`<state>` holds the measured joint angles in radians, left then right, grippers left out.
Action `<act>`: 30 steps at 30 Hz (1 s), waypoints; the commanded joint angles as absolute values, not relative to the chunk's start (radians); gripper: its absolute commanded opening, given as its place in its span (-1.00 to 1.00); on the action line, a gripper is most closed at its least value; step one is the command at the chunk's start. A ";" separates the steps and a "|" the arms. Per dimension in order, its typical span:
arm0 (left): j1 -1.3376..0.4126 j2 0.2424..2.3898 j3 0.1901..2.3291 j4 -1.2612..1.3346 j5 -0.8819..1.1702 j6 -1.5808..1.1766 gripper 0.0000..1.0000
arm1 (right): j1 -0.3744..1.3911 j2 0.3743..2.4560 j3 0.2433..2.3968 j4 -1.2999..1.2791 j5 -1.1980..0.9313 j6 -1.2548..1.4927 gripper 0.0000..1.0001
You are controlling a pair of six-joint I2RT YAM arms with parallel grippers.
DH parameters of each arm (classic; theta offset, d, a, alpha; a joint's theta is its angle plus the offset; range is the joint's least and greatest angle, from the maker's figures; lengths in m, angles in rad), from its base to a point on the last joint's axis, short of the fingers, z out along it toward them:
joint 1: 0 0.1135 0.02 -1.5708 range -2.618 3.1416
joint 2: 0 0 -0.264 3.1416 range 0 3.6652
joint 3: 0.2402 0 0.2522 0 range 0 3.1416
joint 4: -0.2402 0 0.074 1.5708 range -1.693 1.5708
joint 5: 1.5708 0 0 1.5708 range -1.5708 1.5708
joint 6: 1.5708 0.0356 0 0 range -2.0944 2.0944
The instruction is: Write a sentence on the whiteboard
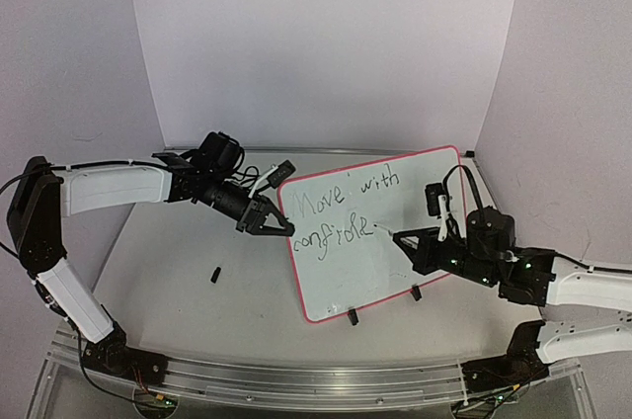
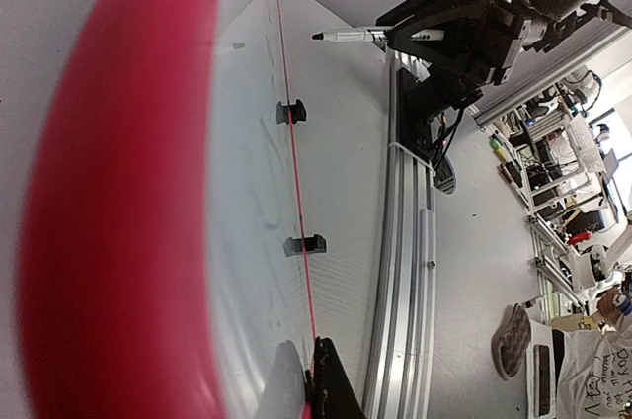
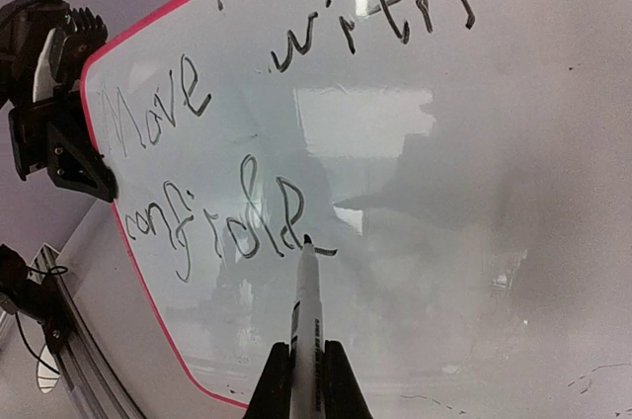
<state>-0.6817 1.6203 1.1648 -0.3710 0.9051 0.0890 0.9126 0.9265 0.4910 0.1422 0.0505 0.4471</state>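
The sentence (image 1: 341,213) crosses the whiteboard (image 1: 395,261) on your tabletop (image 1: 197,310); the left wrist view shows the marker (image 3: 306,320) tip held off it. Your right end effector (image 3: 306,381) clamps the marker, and the outstretched left end effector (image 1: 269,224) pinches the whiteboard's left side.

Small black piece (image 1: 214,273) on grey table (image 1: 168,330).

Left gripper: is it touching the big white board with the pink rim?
Touching. In the left wrist view the pink rim of the big white board runs in between the fingertips of the left gripper.
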 commanded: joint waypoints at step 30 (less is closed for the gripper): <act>-0.716 1.622 1.186 -0.448 0.887 0.177 -1.00 | 0.881 1.034 0.578 0.145 0.085 0.401 -1.00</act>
<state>-0.6823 1.6203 1.1652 -0.3740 0.9031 0.0883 0.8860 1.0475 0.5777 0.1226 0.0614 0.3724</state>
